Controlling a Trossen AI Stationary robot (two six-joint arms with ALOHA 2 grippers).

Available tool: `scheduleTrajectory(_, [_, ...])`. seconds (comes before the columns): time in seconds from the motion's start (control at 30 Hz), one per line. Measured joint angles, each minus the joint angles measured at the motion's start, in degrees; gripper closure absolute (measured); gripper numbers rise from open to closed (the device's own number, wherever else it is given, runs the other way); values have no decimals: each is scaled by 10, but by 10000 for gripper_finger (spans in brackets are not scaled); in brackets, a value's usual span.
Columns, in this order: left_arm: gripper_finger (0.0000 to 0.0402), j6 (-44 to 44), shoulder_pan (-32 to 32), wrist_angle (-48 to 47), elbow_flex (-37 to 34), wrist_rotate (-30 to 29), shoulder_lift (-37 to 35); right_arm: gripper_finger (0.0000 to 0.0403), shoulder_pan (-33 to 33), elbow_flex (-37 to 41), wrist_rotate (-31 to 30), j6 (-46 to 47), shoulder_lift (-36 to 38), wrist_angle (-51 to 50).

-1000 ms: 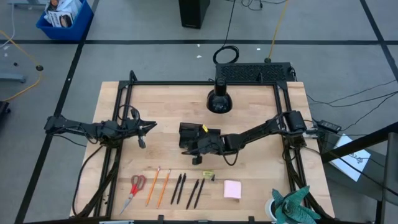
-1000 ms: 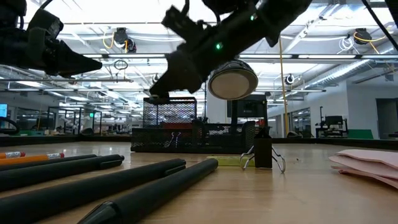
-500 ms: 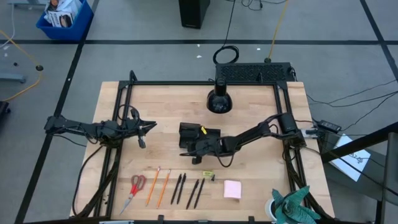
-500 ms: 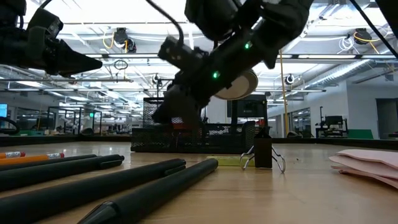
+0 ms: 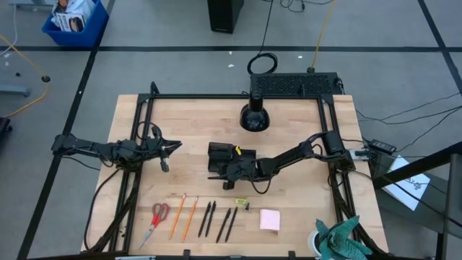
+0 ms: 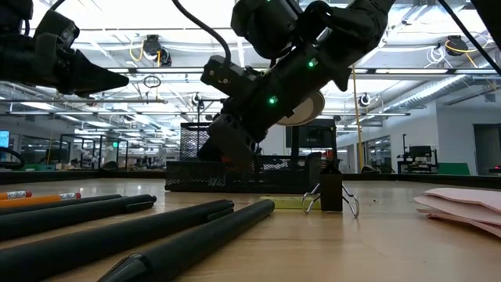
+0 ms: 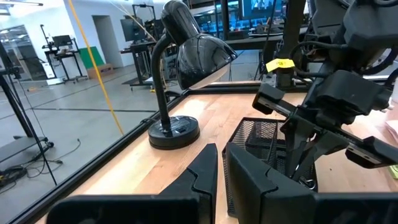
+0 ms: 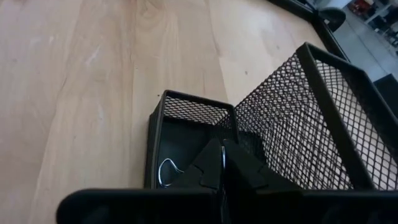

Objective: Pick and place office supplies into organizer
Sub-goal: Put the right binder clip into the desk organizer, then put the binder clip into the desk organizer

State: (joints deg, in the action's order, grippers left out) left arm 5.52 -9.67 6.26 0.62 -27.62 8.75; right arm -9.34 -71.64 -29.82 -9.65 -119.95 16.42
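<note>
Right end effector (image 5: 219, 170), fingers closed on a thin silver clip handle, is lowering further over the black mesh organizer (image 5: 229, 156) at mid-desk, apparently completing a drop; a silver clip (image 8: 166, 169) is lying inside.

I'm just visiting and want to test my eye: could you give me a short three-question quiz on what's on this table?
1. True or false: the red-handled scissors lie inside the black mesh organizer.
2. Which end effector is over the organizer? A. left B. right
3. Fill in: the pink sticky-note pad lies on the wooden ____.

Key: 1 false; 2 B; 3 table.
</note>
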Motion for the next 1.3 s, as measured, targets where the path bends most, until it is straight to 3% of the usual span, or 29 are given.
scheduleTrajectory(0.47, [360,-9,0,0,0,0,0,320,0,0,-2,16,2,0])
scheduleTrajectory(0.9, [360,-10,0,-2,0,0,0,282,-49,0,-5,-61,51,4])
scheduleTrajectory(1.1, [360,-13,0,-2,0,0,0,281,-98,0,0,-50,119,-119])
scheduleTrajectory(1.3, [360,-13,0,-2,0,0,0,284,-149,13,-1,50,155,-272])
